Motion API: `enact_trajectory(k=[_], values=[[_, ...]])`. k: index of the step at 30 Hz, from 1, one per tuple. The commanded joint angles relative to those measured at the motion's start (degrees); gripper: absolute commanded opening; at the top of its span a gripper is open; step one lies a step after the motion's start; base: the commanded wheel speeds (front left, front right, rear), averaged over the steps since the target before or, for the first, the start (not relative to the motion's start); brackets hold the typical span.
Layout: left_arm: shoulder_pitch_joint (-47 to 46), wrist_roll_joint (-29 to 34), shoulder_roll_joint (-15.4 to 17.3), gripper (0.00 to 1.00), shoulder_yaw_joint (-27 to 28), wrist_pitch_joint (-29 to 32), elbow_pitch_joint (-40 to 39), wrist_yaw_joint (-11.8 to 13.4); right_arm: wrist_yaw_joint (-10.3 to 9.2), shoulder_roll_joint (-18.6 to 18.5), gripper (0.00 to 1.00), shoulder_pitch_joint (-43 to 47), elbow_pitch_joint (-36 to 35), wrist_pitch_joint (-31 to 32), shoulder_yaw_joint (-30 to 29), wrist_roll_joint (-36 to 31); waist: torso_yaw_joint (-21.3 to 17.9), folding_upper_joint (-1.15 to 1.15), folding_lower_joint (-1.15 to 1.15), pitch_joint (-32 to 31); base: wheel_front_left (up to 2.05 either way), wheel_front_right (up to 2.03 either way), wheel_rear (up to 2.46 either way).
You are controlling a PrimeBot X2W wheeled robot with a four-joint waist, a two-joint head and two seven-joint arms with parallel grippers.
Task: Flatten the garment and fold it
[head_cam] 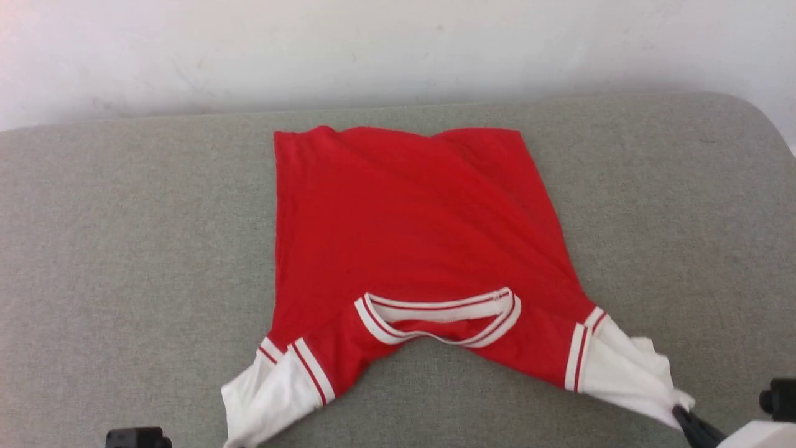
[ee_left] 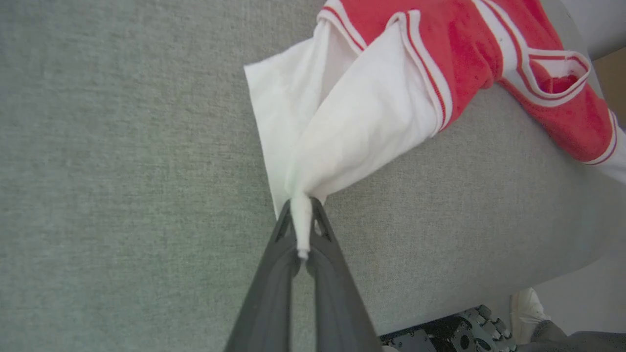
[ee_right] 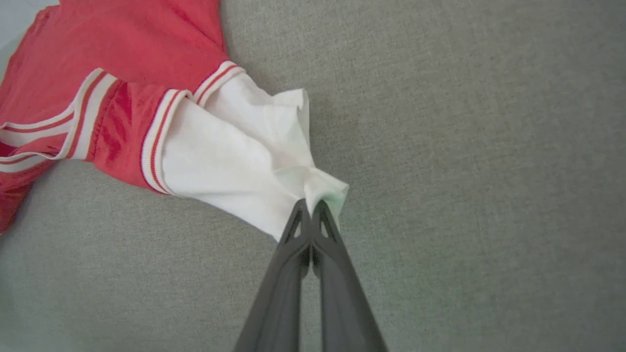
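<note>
The garment, a red shirt with white sleeves and striped trim, lies on the grey cushion with its plain red side up and its collar toward me. My left gripper is shut on the tip of one white sleeve, a strip of cloth pinched between its fingers. The other white sleeve is pinched at its corner by my right gripper, also shut; its dark fingers show at the lower right of the head view. The red body stretches away behind both sleeves.
The grey fabric surface spreads wide on both sides of the shirt, with a pale wall behind it. The surface's edge, robot hardware and a white shoe appear at the bottom right of the left wrist view.
</note>
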Motion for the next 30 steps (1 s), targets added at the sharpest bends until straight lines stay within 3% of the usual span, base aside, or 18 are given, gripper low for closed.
enact_trajectory(k=[1,10,16,23,30], values=[[1.1,-0.7,0.6,0.0,-0.1,0.7,-0.6,0.4,-0.04,-0.1,0.0,1.0,-0.5,0.7,-0.3,0.3,0.2,0.0,0.01,-0.5,0.0,0.0,0.0],[6.8,-4.5,2.5,0.0,-0.7,6.6,-5.1,2.9,-0.04,0.4,0.0,7.8,-2.4,11.2,-1.8,2.3,0.7,0.0,0.01,-1.5,0.0,0.0,0.0],[8.9,-5.0,2.9,0.0,1.0,5.6,-8.1,4.3,-0.04,0.8,0.0,10.5,-4.5,15.7,-3.2,3.9,0.9,0.0,0.01,-2.4,0.0,0.0,0.0],[6.6,-1.8,1.8,0.0,3.7,-1.6,-11.6,3.5,-0.04,0.7,0.0,7.7,-5.7,9.1,-2.8,0.7,0.7,0.0,0.01,-2.9,0.0,0.0,0.0],[2.4,0.6,-0.1,0.0,3.1,-5.4,-12.5,2.1,-0.04,-1.7,0.0,0.3,1.9,2.4,4.0,-2.9,-0.1,0.0,0.01,-2.8,0.0,0.0,0.0]])
